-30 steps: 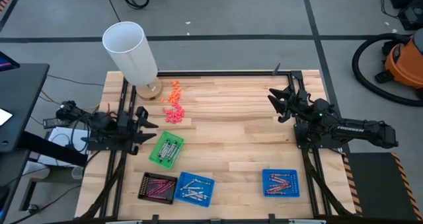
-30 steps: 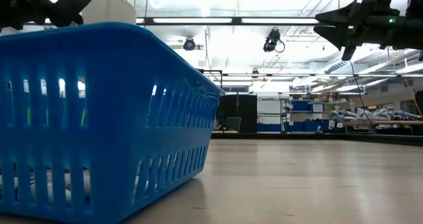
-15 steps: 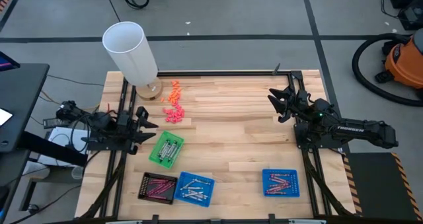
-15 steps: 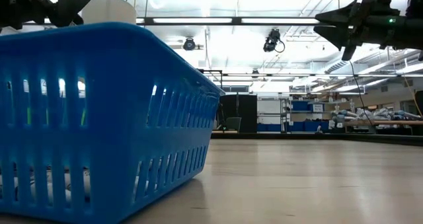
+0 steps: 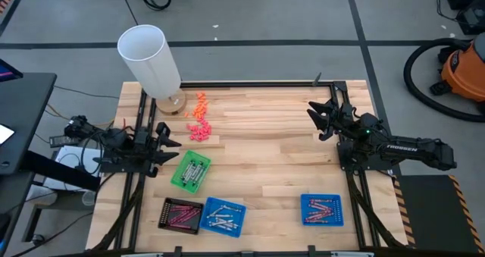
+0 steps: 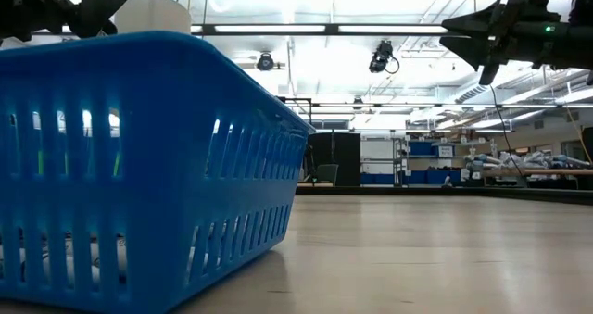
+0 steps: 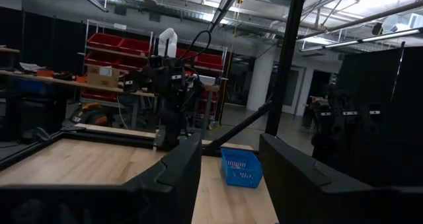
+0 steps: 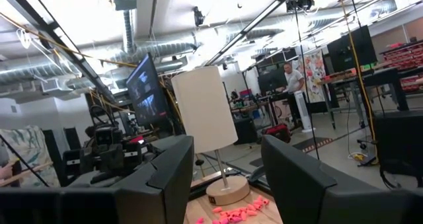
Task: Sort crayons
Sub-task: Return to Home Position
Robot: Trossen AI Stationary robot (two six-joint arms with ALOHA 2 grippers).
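Note:
Thin crayons lie in small square trays near the table's front edge: silvery ones in a green tray (image 5: 191,170) and a blue tray (image 5: 224,216), maroon ones in a black tray (image 5: 181,215), and red ones in a second blue tray (image 5: 322,209). My left gripper (image 5: 173,149) hangs open above the table's left side, just left of the green tray, with nothing between its fingers (image 7: 178,178). Over the right side, my right gripper (image 5: 312,120) is also open and empty, raised well off the wood (image 6: 463,31).
A white lamp (image 5: 149,60) stands on a wooden base at the far left corner. Orange and pink chunky bits (image 5: 198,117) lie beside it on the wood. The middle of the table (image 5: 265,151) is bare. A vacuum cleaner (image 5: 455,67) sits on the floor at the right.

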